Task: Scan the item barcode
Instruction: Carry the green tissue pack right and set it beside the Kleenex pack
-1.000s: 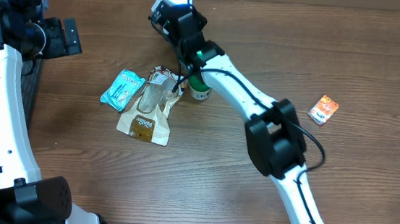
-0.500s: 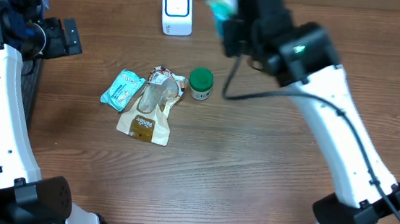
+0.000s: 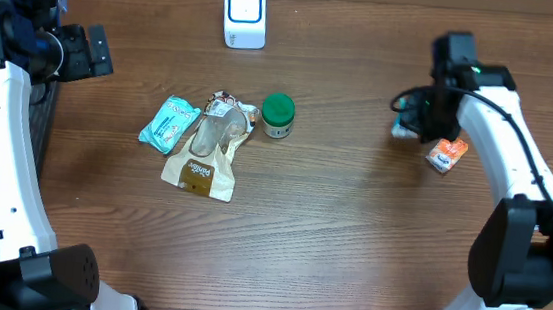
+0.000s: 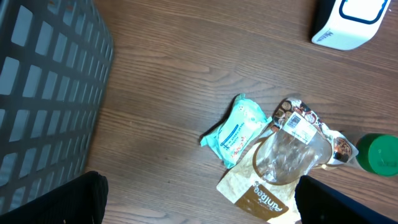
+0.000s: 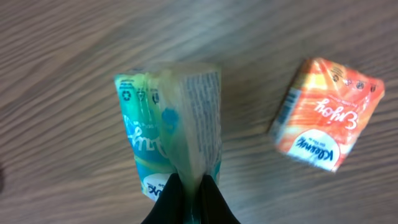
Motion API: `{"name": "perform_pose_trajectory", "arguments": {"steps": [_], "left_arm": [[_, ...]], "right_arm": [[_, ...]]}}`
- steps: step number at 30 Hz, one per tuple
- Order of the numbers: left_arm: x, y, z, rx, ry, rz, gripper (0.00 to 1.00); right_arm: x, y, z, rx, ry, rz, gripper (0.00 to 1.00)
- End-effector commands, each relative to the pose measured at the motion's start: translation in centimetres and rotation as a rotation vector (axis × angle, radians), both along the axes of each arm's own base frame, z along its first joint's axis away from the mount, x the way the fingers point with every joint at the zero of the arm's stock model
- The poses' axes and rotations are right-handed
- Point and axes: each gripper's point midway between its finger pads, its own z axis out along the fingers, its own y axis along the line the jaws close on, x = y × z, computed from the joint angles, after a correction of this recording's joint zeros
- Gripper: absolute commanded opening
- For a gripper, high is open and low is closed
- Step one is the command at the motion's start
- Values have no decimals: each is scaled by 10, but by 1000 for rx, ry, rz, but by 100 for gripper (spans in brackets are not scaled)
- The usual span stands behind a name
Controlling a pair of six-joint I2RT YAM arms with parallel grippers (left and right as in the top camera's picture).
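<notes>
Teal tissue pack (image 3: pixel 401 120) hangs over the table's 3 o'clock side in the overhead view, pinched in the right gripper (image 3: pixel 418 117), whose jaws are closed down tight on it. An orange tissue pack (image 3: pixel 447 152) lies just at its 4 o'clock. The white scanner (image 3: pixel 245 14) stands well apart at the 12 o'clock edge. Mid-table sit a green-lidded jar (image 3: pixel 278 115), a brown pouch (image 3: pixel 203 164) and a second teal packet (image 3: pixel 169 124). The left gripper (image 3: pixel 87 51) is off at 10 o'clock, holding nothing.

From the left wrist, its dark fingers (image 4: pixel 68 199) show in the two bottom corners, spread wide, with a black mesh basket (image 4: pixel 43 93) at 9 o'clock and the scanner at 1 o'clock.

From the right wrist, the held pack fills the middle, folded along a seam that the black fingertips (image 5: pixel 166 202) nip at 6 o'clock. Fine print runs along its right face. The orange pack lies flat on the wood at 3 o'clock, near but not touching.
</notes>
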Motion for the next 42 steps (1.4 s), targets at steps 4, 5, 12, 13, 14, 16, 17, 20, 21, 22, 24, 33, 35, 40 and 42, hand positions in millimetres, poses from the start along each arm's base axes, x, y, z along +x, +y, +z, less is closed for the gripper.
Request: {"name": "perform_pose_trajectory", "arguments": {"steps": [4, 5, 12, 13, 14, 16, 17, 20, 21, 22, 24, 33, 35, 40, 42], "left_arm": [[2, -4, 5, -6, -15, -4, 100], [1, -4, 5, -5, -15, -4, 99], [1, -4, 5, -6, -15, -4, 99], [1, -4, 5, -5, -15, -4, 100], [1, -4, 5, -5, -15, -4, 100], [1, -4, 5, -6, -15, -4, 99], [1, -4, 5, -6, -15, -4, 100], [2, -4, 5, -6, -16, -4, 99], [1, -4, 5, -6, -15, -4, 100], [1, -4, 5, -6, -15, -4, 100], [1, -4, 5, -6, -15, -4, 99], [2, -4, 5, -6, -16, -4, 99], [1, -4, 5, -5, -15, -4, 99], [1, -4, 5, -5, -15, -4, 100], [1, -4, 5, -6, -15, -4, 100]], "right_arm": [[-17, -21, -29, 110, 34, -87, 43], [-18, -25, -30, 110, 39, -94, 61], [-12, -22, -3, 120, 30, -37, 100], [-7, -15, 10, 139, 9, 23, 100], [0, -4, 24, 168, -21, 90, 100], [12, 19, 52, 207, -88, 221, 100], [16, 28, 62, 207, -115, 268, 100], [31, 70, 95, 166, -231, 495, 100], [34, 84, 101, 150, -263, 562, 100], [38, 107, 107, 126, -313, 659, 100], [40, 138, 111, 74, -374, 796, 100], [26, 236, 97, -99, -463, 1199, 100], [24, 246, 88, -97, -454, 1230, 100], [26, 260, 56, -70, -413, 1260, 100], [28, 267, 43, -39, -402, 1269, 100]]}}
